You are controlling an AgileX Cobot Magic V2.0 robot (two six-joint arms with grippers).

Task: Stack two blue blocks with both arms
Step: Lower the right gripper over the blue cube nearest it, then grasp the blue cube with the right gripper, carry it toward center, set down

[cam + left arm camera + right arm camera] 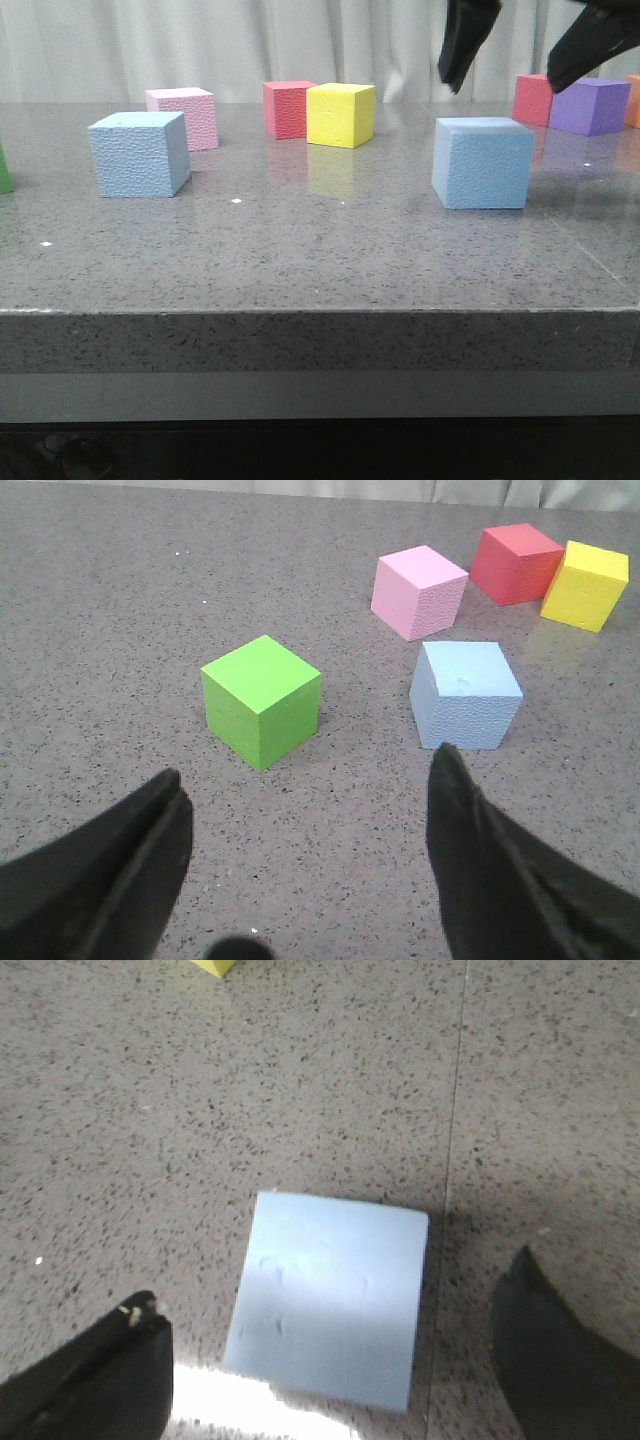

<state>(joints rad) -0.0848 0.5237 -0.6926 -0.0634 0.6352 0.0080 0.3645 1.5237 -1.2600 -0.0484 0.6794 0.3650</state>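
Overhead, both released grippers (520, 50) (305, 860) hang above speckled grey stone table (320, 270), pale curtain (200, 45) behind.

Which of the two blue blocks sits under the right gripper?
The right-hand blue block, standing alone below the open right gripper. The other blue block sits far left, in front of the pink cube.

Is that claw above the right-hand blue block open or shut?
Open: the right gripper has its jaws spread wide, the blue block untouched below them.
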